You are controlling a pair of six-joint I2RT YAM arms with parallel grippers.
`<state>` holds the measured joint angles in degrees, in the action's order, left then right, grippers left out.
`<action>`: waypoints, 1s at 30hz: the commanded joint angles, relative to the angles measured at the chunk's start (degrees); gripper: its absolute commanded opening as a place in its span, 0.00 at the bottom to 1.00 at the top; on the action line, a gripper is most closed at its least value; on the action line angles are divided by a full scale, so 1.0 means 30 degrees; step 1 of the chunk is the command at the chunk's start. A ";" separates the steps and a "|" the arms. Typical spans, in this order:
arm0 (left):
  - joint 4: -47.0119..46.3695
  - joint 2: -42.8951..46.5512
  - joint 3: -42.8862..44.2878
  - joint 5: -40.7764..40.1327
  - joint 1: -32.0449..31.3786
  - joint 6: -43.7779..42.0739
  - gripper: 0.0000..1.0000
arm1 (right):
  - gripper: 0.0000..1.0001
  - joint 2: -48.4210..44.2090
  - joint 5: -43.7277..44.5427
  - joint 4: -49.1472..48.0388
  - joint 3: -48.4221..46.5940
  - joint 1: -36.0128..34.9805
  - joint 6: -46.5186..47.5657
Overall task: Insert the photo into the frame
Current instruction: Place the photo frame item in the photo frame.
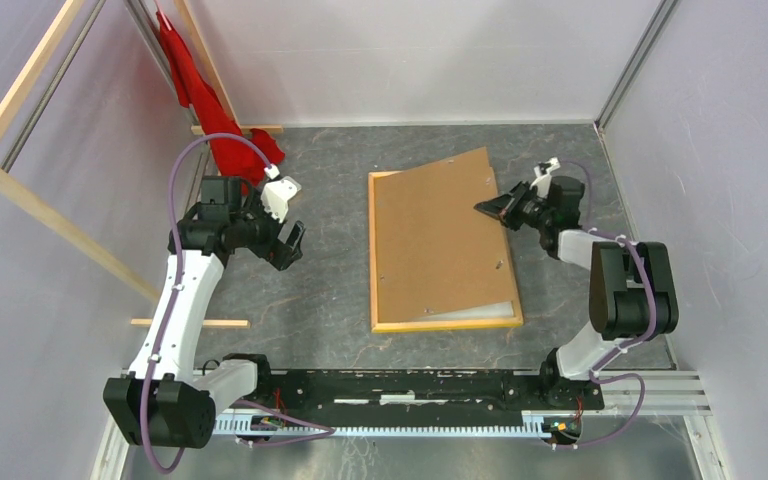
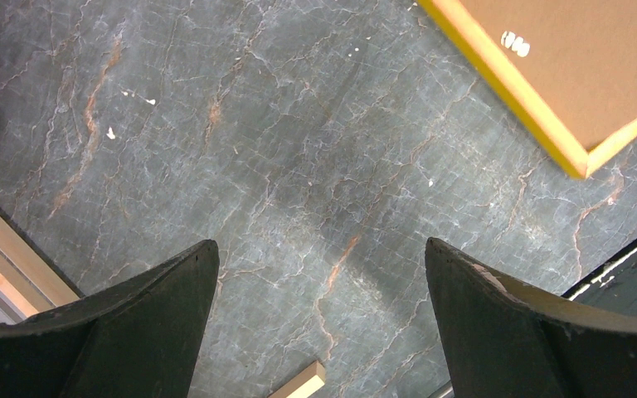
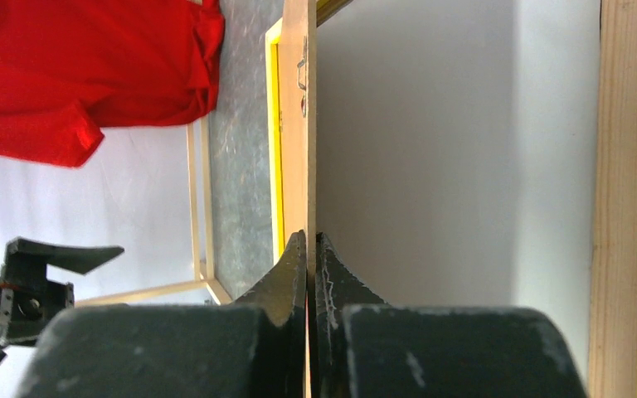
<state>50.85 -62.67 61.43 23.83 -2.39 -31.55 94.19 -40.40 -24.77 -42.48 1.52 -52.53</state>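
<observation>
Backing board (image 1: 440,235) edge between right fingers (image 3: 286,278), aslant over yellow frame (image 1: 440,326).

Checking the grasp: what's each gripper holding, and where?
Right gripper pinches the brown backing board by its right edge; left gripper holds nothing.

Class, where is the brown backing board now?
Top view, right of centre: the backing board lies over the frame, its right edge pinched by the right gripper.

The left gripper (image 2: 319,249) hangs with fingers wide apart; the right gripper (image 3: 311,240), reaching sideways, is pressed closed on a board (image 3: 295,166).
</observation>
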 commanded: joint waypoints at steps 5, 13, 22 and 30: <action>-0.0152 -0.0030 -0.0248 -0.0752 -0.0082 -0.1184 1.00 | 0.00 -0.2324 0.5178 -0.2310 0.3967 -0.4399 -0.1062; -0.1328 -0.0568 -0.2399 -0.3212 -0.0078 -0.1843 1.00 | 0.00 -0.3156 1.0260 -0.1498 0.4386 -0.7910 -0.1379; -0.2778 -0.1458 -0.3249 -0.3772 -0.0085 -0.1578 1.00 | 0.51 -0.3280 1.1900 0.2828 0.2399 -0.8896 0.1375; -0.2858 -0.1466 -0.3593 -0.3686 -0.0106 -0.1623 1.00 | 0.69 -0.3330 1.2937 0.7337 -0.0500 -0.9328 0.4370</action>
<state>44.27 -67.24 51.18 12.53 -2.39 -35.16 85.32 -4.84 -8.23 -37.95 -25.67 -45.76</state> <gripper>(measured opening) 0.996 0.672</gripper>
